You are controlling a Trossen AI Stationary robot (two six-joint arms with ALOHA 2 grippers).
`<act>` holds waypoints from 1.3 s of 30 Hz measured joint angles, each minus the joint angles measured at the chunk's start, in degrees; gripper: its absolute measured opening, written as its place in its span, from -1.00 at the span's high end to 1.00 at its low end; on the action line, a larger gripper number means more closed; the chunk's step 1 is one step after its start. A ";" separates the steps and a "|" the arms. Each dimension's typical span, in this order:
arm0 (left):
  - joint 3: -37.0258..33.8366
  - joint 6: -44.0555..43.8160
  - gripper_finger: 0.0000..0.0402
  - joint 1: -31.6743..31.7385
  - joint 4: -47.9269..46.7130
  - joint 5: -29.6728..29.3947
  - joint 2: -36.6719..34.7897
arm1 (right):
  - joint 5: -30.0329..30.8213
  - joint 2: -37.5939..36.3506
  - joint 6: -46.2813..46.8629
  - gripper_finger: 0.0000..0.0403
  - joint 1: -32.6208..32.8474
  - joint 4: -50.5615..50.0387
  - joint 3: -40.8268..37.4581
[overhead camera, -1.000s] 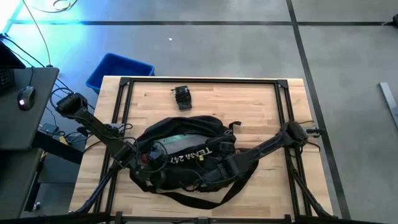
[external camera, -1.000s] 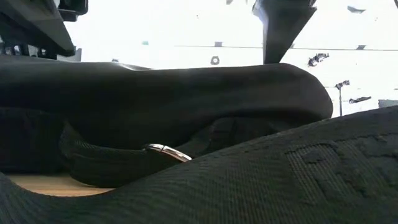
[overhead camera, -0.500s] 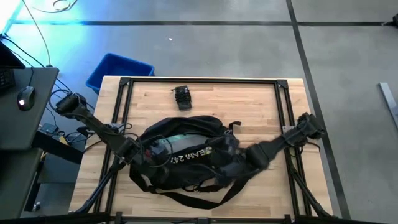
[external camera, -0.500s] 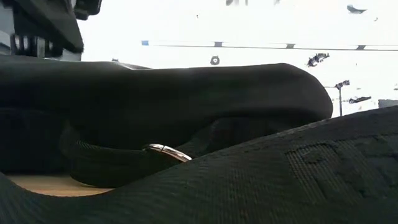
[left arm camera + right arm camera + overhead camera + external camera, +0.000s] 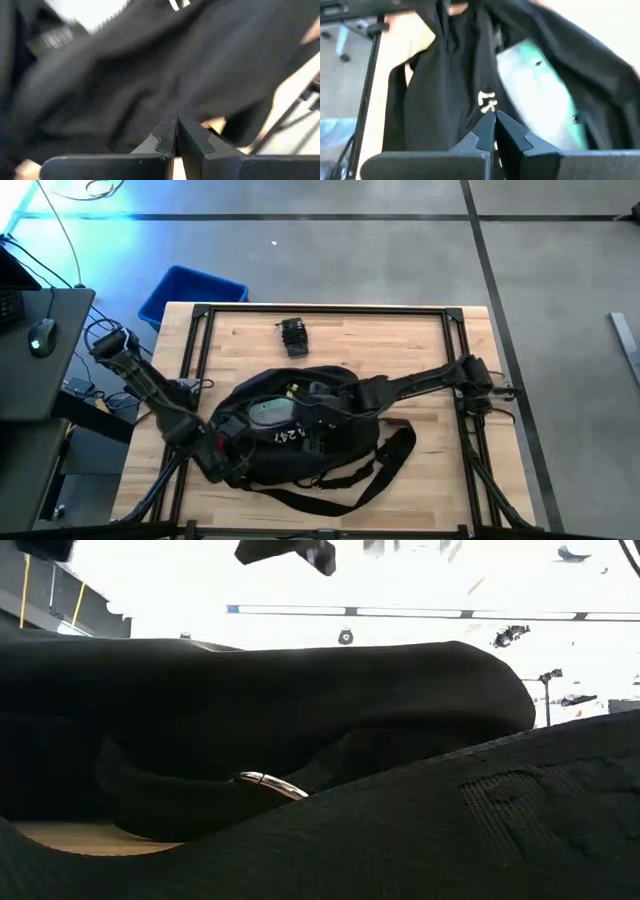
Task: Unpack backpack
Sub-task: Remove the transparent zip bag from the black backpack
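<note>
Both jaws are pressed shut, holding nothing: the right gripper [image 5: 494,116] hovers over the backpack [image 5: 290,435] mouth, seemingly to reach its pale green contents [image 5: 540,95], while the left gripper [image 5: 177,120] noses its side.

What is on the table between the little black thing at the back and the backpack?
Nothing. In the high view, only bare wood of the table lies between the small black thing and the backpack.

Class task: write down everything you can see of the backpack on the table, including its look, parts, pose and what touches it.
The backpack is large, black, of soft fabric, lying slumped on the wooden table. White lettering marks its upper side beside a pale greenish patch. Long black straps trail out in a loop, and a metal ring shows low down. The left hand is at its fabric and the right hand hovers above it, both shut.
</note>
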 joint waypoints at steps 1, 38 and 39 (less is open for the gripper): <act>-0.66 -2.06 1.00 -1.26 0.95 0.05 0.00 | 0.96 0.52 0.94 1.00 -0.07 -1.25 0.00; 2.04 40.86 0.79 26.79 16.75 -8.37 -0.24 | 1.16 -17.81 24.15 0.72 -6.25 4.91 -32.83; 2.04 44.40 0.76 28.83 19.57 -5.38 -0.24 | 0.22 -17.90 24.79 0.67 -6.15 4.73 -32.82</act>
